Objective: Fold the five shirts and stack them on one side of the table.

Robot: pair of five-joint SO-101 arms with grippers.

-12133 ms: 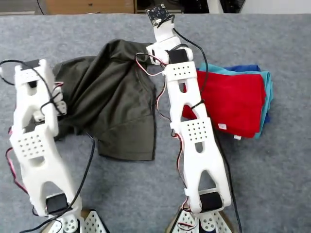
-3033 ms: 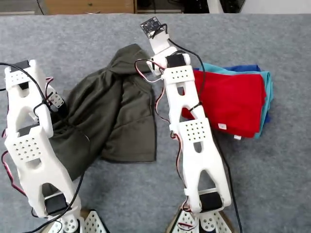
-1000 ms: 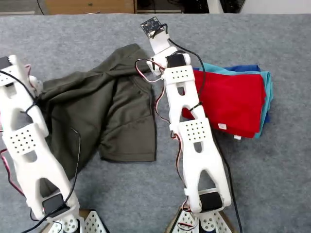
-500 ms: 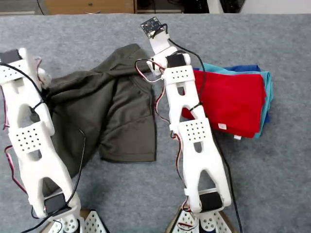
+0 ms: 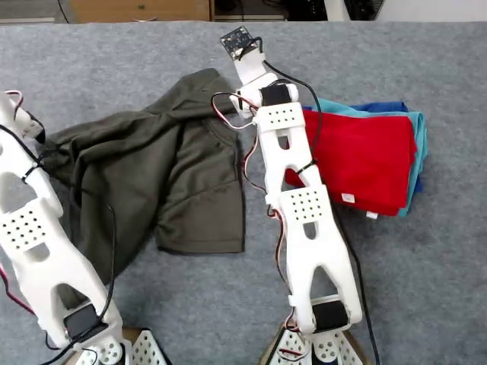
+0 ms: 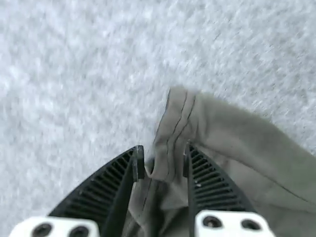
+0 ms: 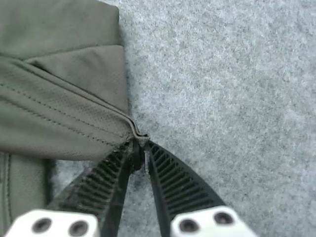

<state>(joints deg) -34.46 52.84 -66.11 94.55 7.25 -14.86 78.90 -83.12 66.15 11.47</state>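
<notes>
The olive-green shirt (image 5: 163, 182) is laid out rumpled on the left half of the table (image 5: 426, 289), with one part doubled over along its middle and creases running toward its left end. That left end, a bunched fold of hem, lies loosely between the opening fingers of the left gripper (image 6: 162, 159), low over the table near its left edge. At the shirt's far right corner, only the very end of a seam is pinched by the tightly closed right gripper (image 7: 140, 147).

The stack of folded shirts (image 5: 415, 152), with a red shirt (image 5: 365, 160) on top and teal and blue ones beneath, is set on the right side, partly hidden under the right arm.

The main risk is judged to lie in the thin hold on the right. If the cloth is drawn further leftward, the seam could be pulled out of the fingertips and the stretch lost. The bunched fold on the left could likewise be released unevenly, so that the garment is skewed. If the doubled-over part is not flattened first, creases would be folded in. The stack could also be nudged by a sideways sweep of the right arm.
</notes>
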